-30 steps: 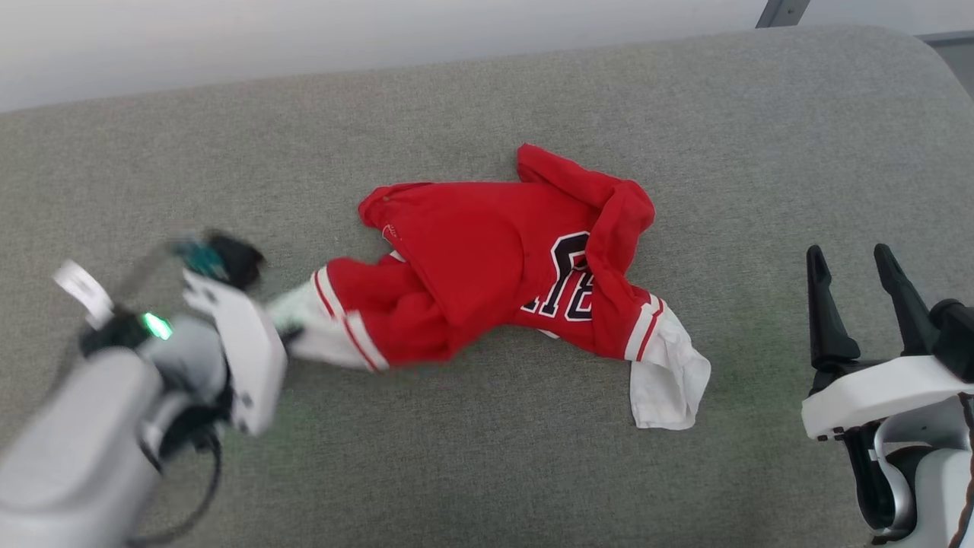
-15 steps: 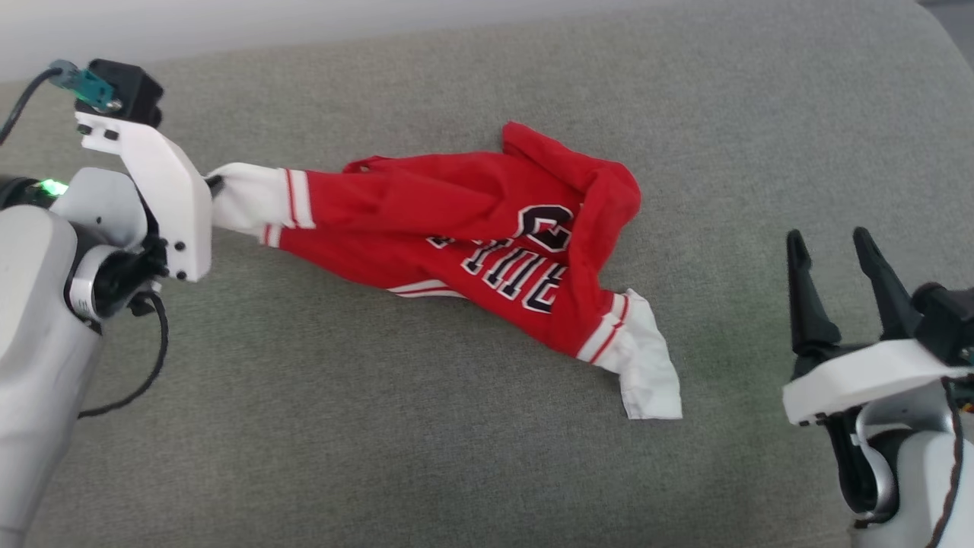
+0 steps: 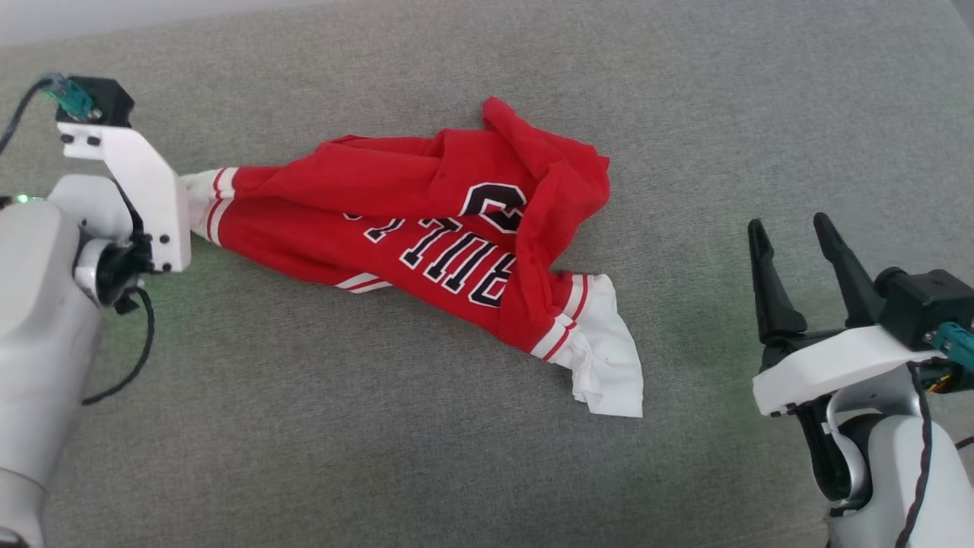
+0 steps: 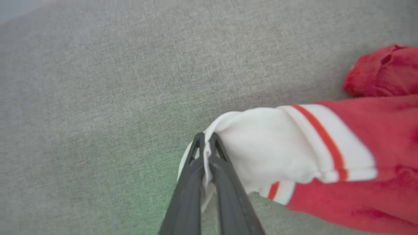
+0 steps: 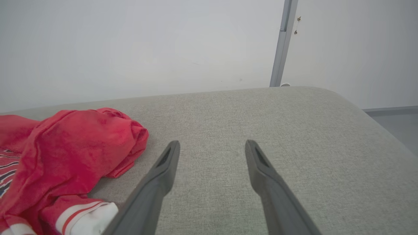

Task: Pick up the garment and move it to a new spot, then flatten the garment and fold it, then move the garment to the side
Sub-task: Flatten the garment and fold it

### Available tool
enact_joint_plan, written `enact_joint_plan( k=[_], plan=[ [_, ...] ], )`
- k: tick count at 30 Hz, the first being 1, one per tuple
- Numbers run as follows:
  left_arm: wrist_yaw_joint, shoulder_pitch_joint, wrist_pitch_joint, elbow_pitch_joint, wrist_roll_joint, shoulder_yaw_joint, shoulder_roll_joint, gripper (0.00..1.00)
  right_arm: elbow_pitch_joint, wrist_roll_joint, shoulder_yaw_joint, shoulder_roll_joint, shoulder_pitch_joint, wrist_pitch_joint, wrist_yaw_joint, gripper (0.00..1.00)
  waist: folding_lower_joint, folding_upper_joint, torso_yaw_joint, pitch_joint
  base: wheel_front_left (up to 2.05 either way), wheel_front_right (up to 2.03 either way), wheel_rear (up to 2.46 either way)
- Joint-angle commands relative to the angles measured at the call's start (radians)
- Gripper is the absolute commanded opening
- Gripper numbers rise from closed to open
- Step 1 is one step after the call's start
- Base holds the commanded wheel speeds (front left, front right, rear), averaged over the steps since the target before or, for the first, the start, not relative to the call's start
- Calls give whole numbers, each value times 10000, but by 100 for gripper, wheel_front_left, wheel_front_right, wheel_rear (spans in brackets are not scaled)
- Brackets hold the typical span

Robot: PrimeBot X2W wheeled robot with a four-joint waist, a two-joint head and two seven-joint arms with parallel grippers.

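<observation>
So we had the big grey fabric cushion (image 3: 380, 472) under everything. The red jersey (image 3: 426, 228) lay crumpled across the middle of it, black lettering facing up, pulled out long towards our left side. Our right gripper (image 3: 787, 221) hung off to the right, fingers spread apart with nothing between them, well clear of the shirt. Our left gripper (image 4: 206, 143) was pinched tight on one white sleeve cuff (image 4: 261, 147) at the jersey's left end. The other white sleeve (image 3: 609, 373) flopped on the cushion, nearer our right gripper
</observation>
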Motion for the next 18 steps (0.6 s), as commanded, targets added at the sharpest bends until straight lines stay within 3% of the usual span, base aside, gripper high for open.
enact_joint_plan(
  k=[1,9,18],
  plan=[
    [-121,-218,-177,104,-29,30,42,100,36,22,32,14,-5,-2,2,100,0,0,44,-14,0,0,0],
    [-565,-275,-1050,14,-158,2,104,100,-27,94,258,-205,136,149,2,100,0,0,411,-210,0,0,0],
    [-711,745,-2060,-1417,-266,-172,287,100,-313,399,1018,-674,429,820,2,100,0,0,959,-597,0,0,0]
  ],
)
